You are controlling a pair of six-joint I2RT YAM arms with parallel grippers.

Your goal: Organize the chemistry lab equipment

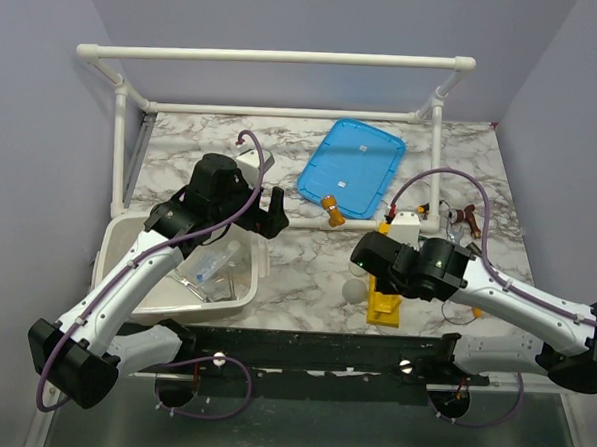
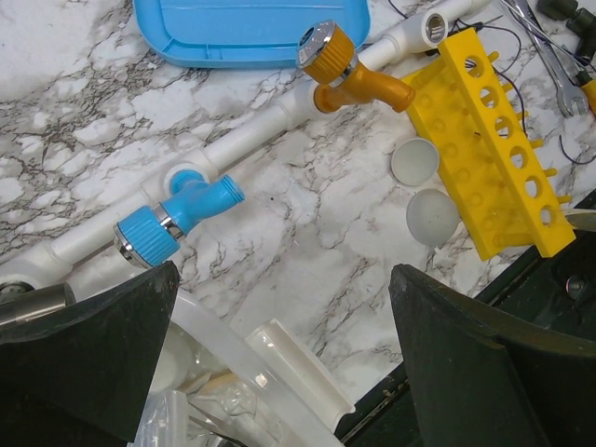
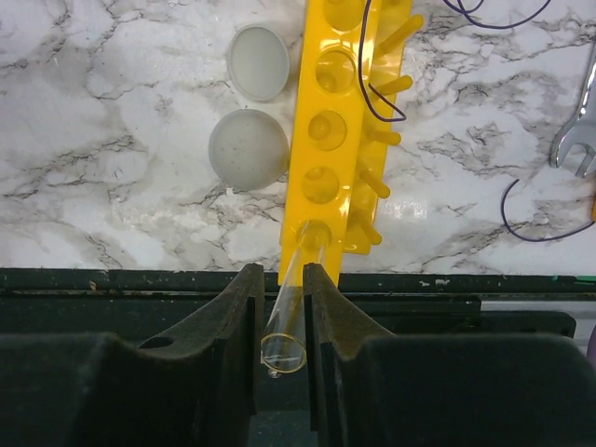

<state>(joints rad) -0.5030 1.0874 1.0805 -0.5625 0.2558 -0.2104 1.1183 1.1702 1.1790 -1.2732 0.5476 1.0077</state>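
Test tube (image 3: pixel 287 326) stood tip-first at the yellow rack's (image 3: pixel 321 158) end hole. Left to right: left gripper (image 2: pixel 284 279) hung wide apart above the white tub's (image 1: pixel 118 236) rim; right gripper (image 3: pixel 281 272) clamped the tube. Good practice: axis aligned with hole, gentle release.

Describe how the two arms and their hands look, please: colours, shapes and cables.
The left arm and the right arm both have white tube-like links joined by bulky black housings. A thin purple cable runs in loops along each arm. The left hand and the right hand each have two broad matte black fingers. No markings are visible.
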